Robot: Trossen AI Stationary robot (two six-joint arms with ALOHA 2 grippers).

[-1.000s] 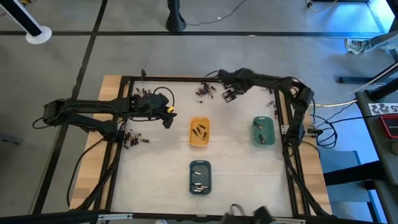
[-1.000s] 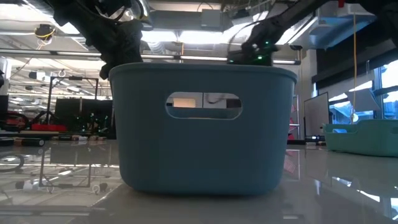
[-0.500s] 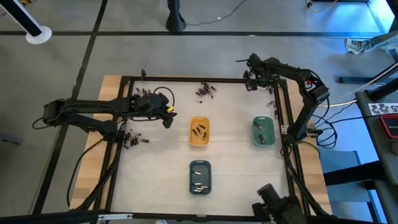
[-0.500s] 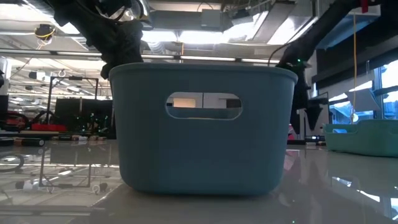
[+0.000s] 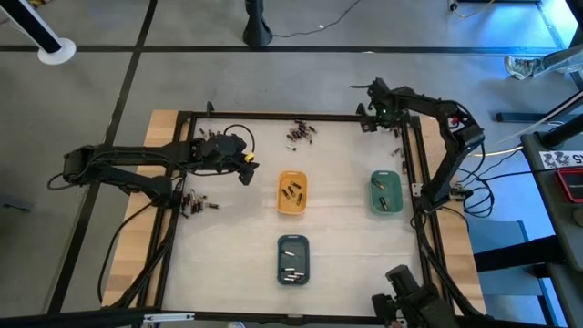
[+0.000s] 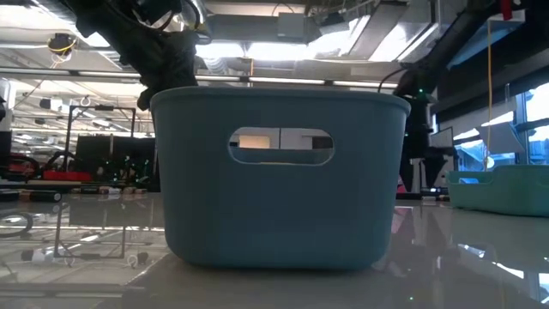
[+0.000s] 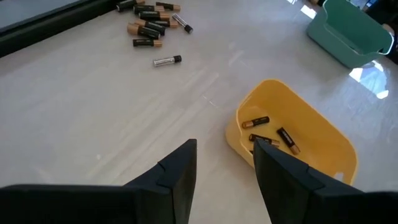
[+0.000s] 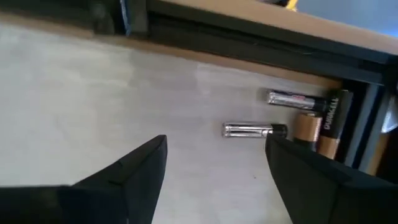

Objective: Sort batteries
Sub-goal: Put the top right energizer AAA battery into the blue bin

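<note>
White tabletop (image 5: pixel 237 237) framed by dark rails held everything we worked with, and the batteries lay scattered across it in several places. We saw one loose cluster of batteries (image 5: pixel 299 133) near the far edge of the table, another small group (image 5: pixel 193 202) by the left rail, and a few more (image 5: pixel 398 144) beside the right rail near the far right corner. Three small trays sat apart from one another in the middle area: an orange tray (image 5: pixel 291 193) with a few cells (image 7: pixel 268 132) in it, a green tray (image 5: pixel 385 192) to its right, also holding some, and a blue tray (image 5: pixel 292 258) nearer the front with several silvery ones inside. In the low view that blue tray (image 6: pixel 279 172) filled most of the frame. Our left gripper (image 7: pixel 224 171) hung over the table just to the left of the orange tray, its fingers (image 7: pixel 180 171) standing apart with nothing between them. Our right gripper (image 8: pixel 214 165) hovered at the far right corner, its fingers (image 8: pixel 134 165) spread wide and empty, and just ahead of it lay a silvery battery (image 8: pixel 255 130) on the white surface, with another silvery one (image 8: pixel 292 99) and two copper-and-black ones (image 8: pixel 320 127) close beside the dark rail.
</note>
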